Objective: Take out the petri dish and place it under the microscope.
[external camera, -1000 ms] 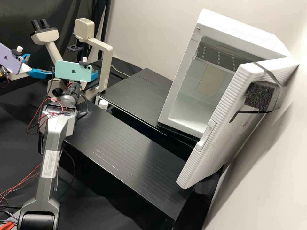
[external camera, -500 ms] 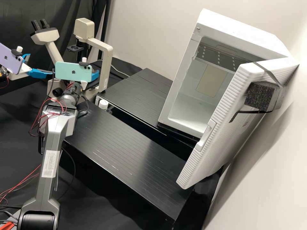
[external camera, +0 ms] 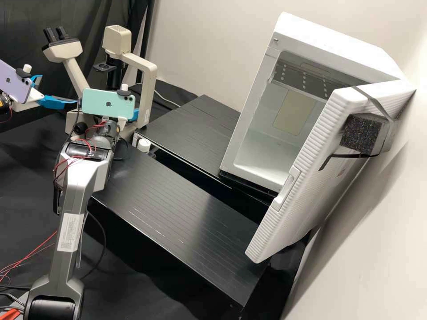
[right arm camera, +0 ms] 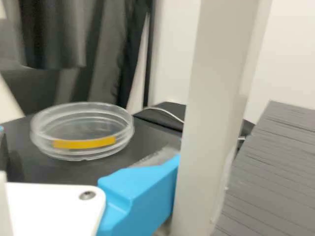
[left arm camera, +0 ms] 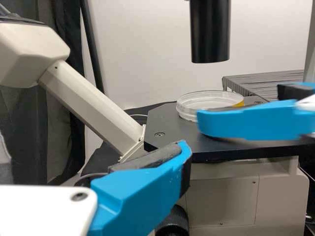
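Left wrist view, right of centre: petri dish [left arm camera: 202,102] on the stage [left arm camera: 165,129], below the black tube [left arm camera: 210,32]. My right gripper [left arm camera: 239,107] stands open beside it. Recommended: withdraw slowly and level, keeping wide, clear of petri dish and pillar [right arm camera: 211,118].

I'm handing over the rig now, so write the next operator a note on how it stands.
Left gripper: open, holding nothing, near the microscope stage.
Right gripper: open, at the stage beside the petri dish, one finger crossing in front of it in the left wrist view.
Dish: flat on the stage, beneath the microscope's black tube; exact centring can't be judged.
Done: dish out and placed.
Left: probably just withdraw both grippers without nudging it; white cabinet door stands open.
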